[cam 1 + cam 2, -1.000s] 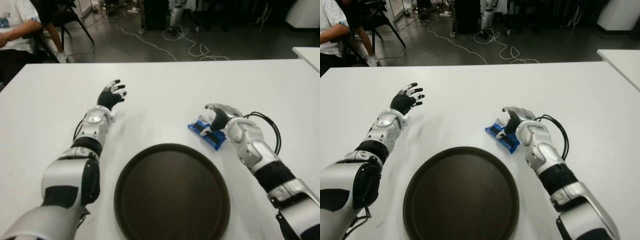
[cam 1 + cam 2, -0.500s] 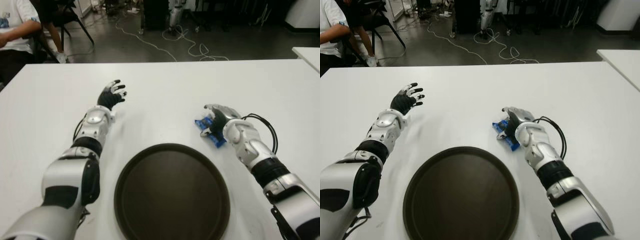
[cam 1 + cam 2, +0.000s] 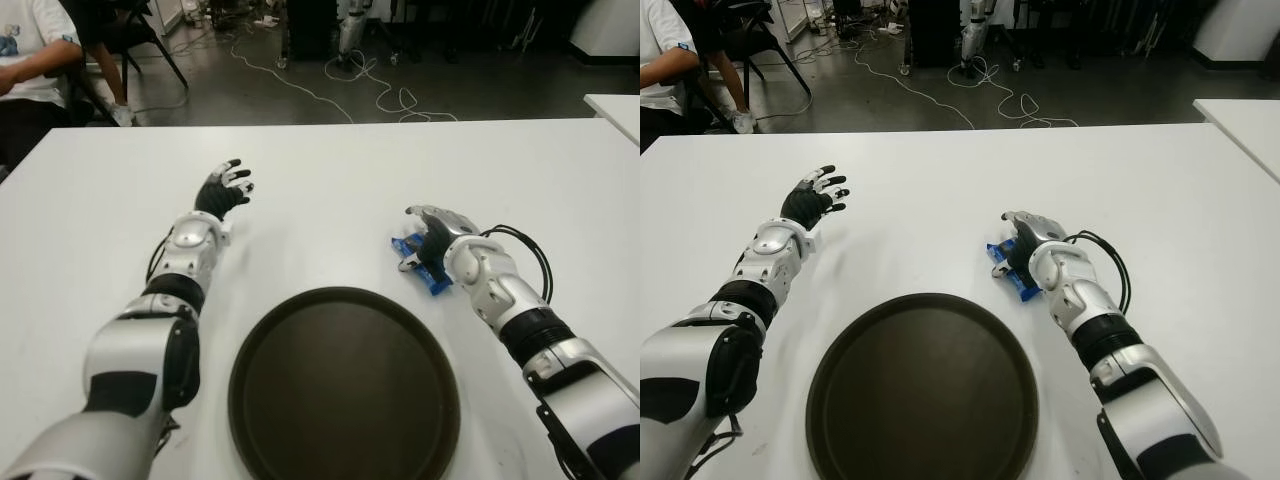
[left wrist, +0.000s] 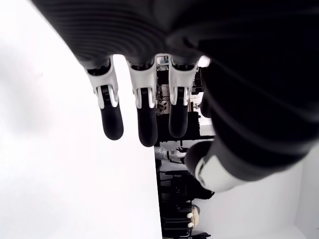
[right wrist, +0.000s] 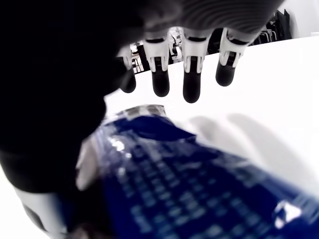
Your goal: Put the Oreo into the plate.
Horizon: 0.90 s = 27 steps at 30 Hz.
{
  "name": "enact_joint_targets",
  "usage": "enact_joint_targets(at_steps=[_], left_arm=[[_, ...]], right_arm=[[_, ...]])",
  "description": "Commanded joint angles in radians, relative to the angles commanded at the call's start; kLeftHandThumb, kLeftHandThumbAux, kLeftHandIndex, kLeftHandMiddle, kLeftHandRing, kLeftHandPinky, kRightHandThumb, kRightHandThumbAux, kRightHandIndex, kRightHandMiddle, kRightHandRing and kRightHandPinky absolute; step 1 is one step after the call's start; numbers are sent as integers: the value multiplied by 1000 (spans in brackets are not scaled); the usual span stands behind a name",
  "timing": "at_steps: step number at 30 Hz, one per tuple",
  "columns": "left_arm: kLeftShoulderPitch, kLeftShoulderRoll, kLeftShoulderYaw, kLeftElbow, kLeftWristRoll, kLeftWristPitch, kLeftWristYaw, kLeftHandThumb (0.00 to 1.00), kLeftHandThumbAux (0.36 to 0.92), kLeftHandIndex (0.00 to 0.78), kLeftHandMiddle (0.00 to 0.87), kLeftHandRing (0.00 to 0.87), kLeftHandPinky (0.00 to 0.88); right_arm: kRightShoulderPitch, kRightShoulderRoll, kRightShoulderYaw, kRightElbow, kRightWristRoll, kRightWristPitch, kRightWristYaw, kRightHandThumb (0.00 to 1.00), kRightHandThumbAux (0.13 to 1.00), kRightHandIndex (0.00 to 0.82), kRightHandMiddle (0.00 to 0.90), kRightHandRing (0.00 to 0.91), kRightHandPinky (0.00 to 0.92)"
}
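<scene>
Counts, this moment:

- Oreo packet (image 3: 420,262): one, blue wrapper.
- Plate (image 3: 345,385): one, dark and round.
- Counter (image 3: 330,170): one large white one carrying the things; the corner of a second white counter (image 3: 615,108) shows at the far right edge.
- Robot hands: two, a left hand (image 3: 222,190) and a right hand (image 3: 437,232).
- People (image 3: 30,55): two, partly in view at the far left, one in a white shirt.
- Chair (image 3: 125,40): one dark one beside the people.
- Cables on the floor (image 3: 330,85): several, exact number unclear.
</scene>
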Motion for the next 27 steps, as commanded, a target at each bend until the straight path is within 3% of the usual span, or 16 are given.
enact_joint_targets(at_steps=[21, 27], left_arm=[[0, -2, -1, 1, 1, 1, 11, 0, 782, 109, 185, 191, 208], [0, -2, 0, 1, 0, 1, 10, 0, 787, 114, 186, 194, 217]], right_arm=[[-23, 5, 4, 61, 3, -6, -43, 0, 723, 167, 160, 159, 149], [-21, -1, 6, 50, -1, -9, -54, 0, 754, 198, 193, 194, 197]])
